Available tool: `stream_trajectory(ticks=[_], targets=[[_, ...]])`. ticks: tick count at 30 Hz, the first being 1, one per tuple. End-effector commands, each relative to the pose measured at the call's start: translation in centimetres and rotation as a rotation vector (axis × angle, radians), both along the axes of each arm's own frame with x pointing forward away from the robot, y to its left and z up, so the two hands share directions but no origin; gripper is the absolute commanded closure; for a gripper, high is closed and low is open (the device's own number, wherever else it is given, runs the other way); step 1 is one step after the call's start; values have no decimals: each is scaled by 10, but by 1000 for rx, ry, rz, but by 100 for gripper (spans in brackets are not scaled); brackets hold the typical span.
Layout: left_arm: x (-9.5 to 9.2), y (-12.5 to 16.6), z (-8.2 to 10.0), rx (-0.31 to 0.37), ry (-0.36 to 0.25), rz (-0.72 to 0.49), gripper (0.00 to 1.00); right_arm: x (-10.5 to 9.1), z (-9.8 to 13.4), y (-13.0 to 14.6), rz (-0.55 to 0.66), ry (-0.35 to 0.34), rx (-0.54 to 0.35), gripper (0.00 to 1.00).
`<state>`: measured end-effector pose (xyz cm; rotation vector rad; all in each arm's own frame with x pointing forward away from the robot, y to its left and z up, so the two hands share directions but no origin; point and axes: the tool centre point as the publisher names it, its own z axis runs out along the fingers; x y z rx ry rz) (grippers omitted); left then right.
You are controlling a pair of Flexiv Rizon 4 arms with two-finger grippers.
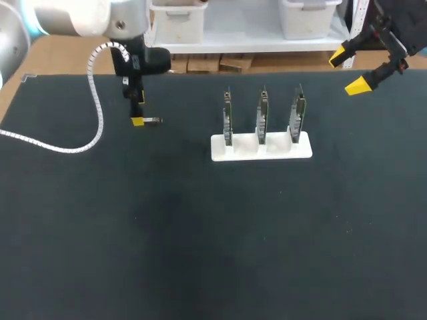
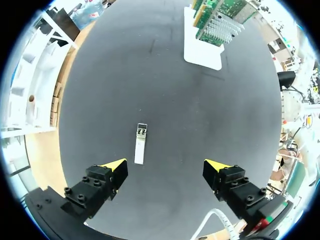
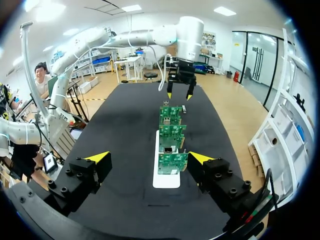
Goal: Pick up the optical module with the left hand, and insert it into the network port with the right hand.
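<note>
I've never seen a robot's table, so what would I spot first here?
You'd spot three green circuit boards standing upright in a white plastic holder at the middle of the black table. Then a small silver metal optical module lying flat just ahead of the left arm's open yellow-tipped jaws, untouched.

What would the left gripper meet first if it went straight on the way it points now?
Most likely the table, with the module lying ahead of the open left gripper, close to one finger. That finger might touch the module first; depth is unclear.
</note>
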<state>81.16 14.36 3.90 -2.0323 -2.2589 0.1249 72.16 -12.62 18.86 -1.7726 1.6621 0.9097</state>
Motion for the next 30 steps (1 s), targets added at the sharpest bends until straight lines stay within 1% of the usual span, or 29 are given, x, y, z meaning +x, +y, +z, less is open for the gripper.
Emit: stream_trajectory(ticks=[1,5,8,10,12,16,19,21,23,30], targets=[[-11,-2,-3,2,-9,1,0,-2,0,0,-3,-3,0,0],[-23,-1,-6,15,-40,37,0,-2,0,0,-3,-3,0,0],[-29,0,-13,17,-45,68,0,-2,0,0,-3,-3,0,0],[-29,0,-15,12,-48,76,0,-2,0,0,-3,-3,0,0],[-27,-1,-15,2,-79,86,0,-2,0,0,-3,-3,0,0],[-21,-5,-14,5,-127,72,0,-2,0,0,-3,-3,0,0],[-15,-4,-15,7,-125,61,0,-2,0,0,-3,-3,0,0],[-13,-5,-15,10,-107,48,0,-2,0,0,-3,-3,0,0],[-12,-7,-15,6,-107,43,0,-2,0,0,-3,-3,0,0],[-18,-10,-20,-2,-88,37,0,-2,0,0,-3,-3,0,0]])
